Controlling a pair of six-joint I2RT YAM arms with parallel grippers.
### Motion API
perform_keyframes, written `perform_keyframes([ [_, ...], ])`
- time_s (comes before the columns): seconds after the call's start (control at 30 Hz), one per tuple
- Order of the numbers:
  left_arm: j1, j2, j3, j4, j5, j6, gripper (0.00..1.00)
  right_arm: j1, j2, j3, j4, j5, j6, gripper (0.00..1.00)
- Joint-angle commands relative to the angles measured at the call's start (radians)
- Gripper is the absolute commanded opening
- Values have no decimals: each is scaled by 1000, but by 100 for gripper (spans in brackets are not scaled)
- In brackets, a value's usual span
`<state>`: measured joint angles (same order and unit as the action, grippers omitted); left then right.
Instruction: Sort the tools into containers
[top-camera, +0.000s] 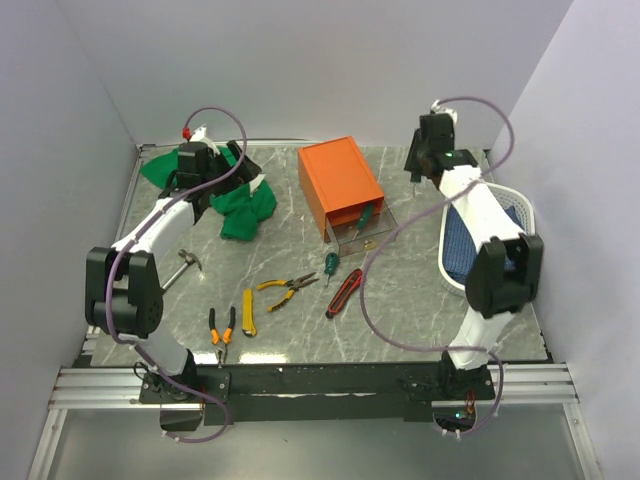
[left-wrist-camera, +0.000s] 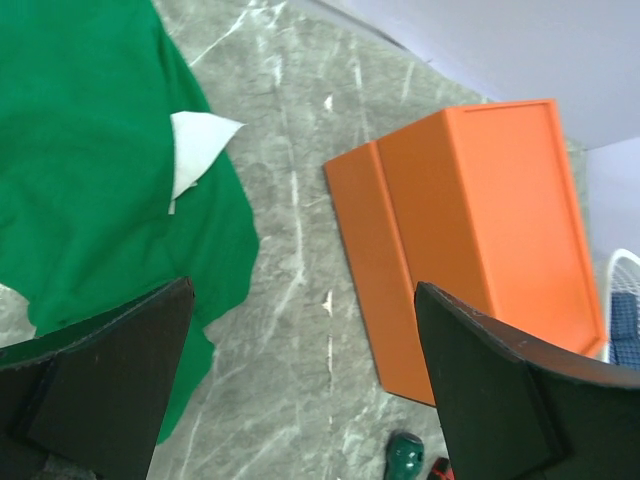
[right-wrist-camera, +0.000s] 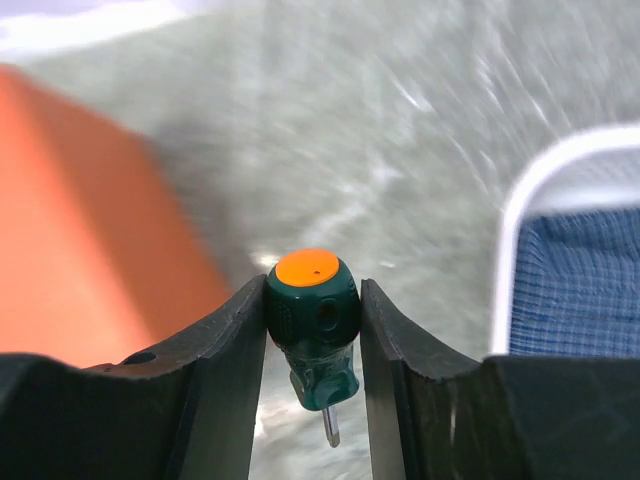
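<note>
Risks first. The right jaws are pinching the stubby green screwdriver (right-wrist-camera: 312, 325) by its rounded handle only, orange cap up, blade hanging down between the fingers (right-wrist-camera: 215, 380). A round handle in a two-point pinch is liable to be pivoting or slipping under a hard swing, and the wrist view's background is smearing, so I am judging speed the likeliest cause of a drop.

The tool is hanging above the worktop (top-camera: 430, 290) at the back right, beside the orange box (top-camera: 338, 182) and a short way from the open clear drawer (top-camera: 358, 232). A release short of the drawer is going to be landing it on the worktop or in the white basket (right-wrist-camera: 503, 260) near the arm. The drawer is narrow and is already holding another green screwdriver (top-camera: 367, 214), so a tilted drop could be catching the wall. The purple cable (top-camera: 372, 300) is drooping near the drawer and the red-black knife (top-camera: 343, 293), so it could be dragging either.

Pose: the right arm (top-camera: 480, 215) is standing raised, wrist folded over, jaws pointing down. The left arm (top-camera: 165, 215) is reaching back left over the green cloth (top-camera: 240, 215), jaws spread wide and carrying nothing.

Lying unsorted on the worktop are a third screwdriver (top-camera: 329, 266), yellow pliers (top-camera: 288, 288), yellow knife (top-camera: 248, 310), orange-black pliers (top-camera: 222, 330) and hammer (top-camera: 180, 268).
</note>
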<state>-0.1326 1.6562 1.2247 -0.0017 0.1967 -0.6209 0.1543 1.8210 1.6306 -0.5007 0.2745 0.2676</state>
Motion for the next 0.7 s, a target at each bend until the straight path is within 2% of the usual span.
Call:
perform_keyframes([
  [0.0,-10,-85,-27,58,24,15,99,11,-164,-23,50,-223,27,0],
  [0.2,-12,-139,-57,58,15,30,99,56,-270,-172,28,-343,208,0],
  [0.37,-12,-187,-85,46,-3,47,99,102,-292,-297,83,-388,235,0],
  [0.47,-10,-208,-109,49,-2,46,99,117,-264,-308,122,-420,259,0],
  [0.67,-9,-254,-162,51,4,43,99,134,-190,-239,76,-413,323,1],
])
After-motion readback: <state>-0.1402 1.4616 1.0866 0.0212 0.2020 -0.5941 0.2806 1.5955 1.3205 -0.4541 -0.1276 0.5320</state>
